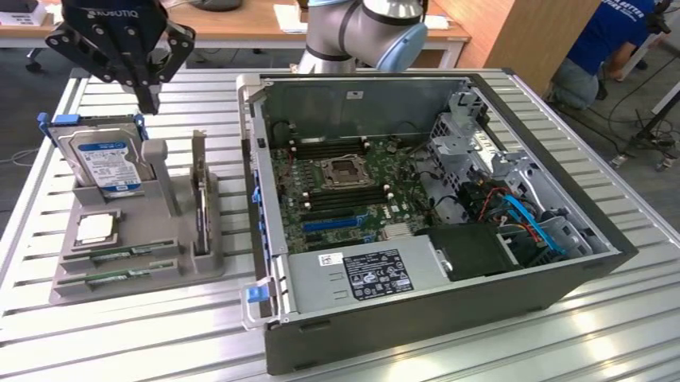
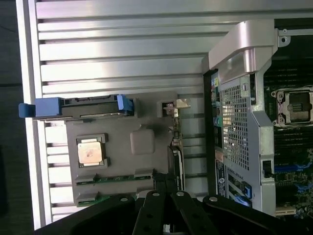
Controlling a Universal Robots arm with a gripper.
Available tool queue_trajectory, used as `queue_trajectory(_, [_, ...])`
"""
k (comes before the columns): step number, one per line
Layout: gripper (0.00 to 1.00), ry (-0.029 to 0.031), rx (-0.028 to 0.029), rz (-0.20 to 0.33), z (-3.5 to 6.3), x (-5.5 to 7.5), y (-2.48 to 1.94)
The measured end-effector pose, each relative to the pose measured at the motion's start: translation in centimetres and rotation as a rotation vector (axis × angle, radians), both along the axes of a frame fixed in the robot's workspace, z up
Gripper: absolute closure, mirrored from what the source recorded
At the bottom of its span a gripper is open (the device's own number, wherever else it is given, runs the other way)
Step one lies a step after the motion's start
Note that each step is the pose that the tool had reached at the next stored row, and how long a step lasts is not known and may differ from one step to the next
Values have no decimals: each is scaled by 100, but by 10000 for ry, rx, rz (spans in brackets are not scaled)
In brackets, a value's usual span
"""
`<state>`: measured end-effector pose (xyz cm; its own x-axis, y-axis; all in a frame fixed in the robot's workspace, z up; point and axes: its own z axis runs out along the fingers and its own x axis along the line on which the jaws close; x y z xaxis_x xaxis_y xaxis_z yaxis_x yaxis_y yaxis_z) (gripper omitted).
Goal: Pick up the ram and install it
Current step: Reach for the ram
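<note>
Ram (image 1: 119, 254) not yet gripped: tool (image 1: 146, 102) hangs well above the grey holder (image 1: 149, 285), drawn narrow, carrying nothing. It stands on its long edge in a slot at the holder's end opposite the hard drive (image 1: 107, 163), just beside a matching stick (image 1: 107, 277). Judgement: tool must widen before descent and close across the thin board's faces, clear of the neighbour.

This is a robotics lab or workshop: a Universal Robots arm (image 1: 367, 32) with a Robotiq-marked hand (image 1: 146, 99) stands at a slatted aluminium tabletop (image 1: 595, 318) bearing an opened desktop computer case (image 1: 425, 338) and a grey parts fixture (image 1: 138, 282), with wooden desks (image 1: 244, 28) and a person (image 1: 611, 40) behind.
</note>
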<state>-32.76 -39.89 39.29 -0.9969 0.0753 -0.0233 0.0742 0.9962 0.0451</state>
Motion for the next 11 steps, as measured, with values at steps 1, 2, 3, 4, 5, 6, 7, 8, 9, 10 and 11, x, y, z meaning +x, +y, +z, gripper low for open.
queue_trajectory(1, [91,0,0,0,0,-14,0])
queue_trajectory(2, [91,1,0,0,0,-29,0])
queue_trajectory(3, [91,0,0,0,0,-43,0])
queue_trajectory(4, [91,0,0,-1,0,-56,0])
queue_trajectory(5, [91,0,0,0,0,-70,0])
queue_trajectory(6, [91,0,0,1,0,-85,0])
queue_trajectory(7, [91,1,0,0,0,-100,0])
queue_trajectory(8, [91,1,0,0,0,-116,0])
queue_trajectory(9, [91,1,0,1,0,-132,0])
queue_trajectory(10, [91,0,0,0,0,-149,0])
queue_trajectory(11, [91,1,0,0,0,-167,0])
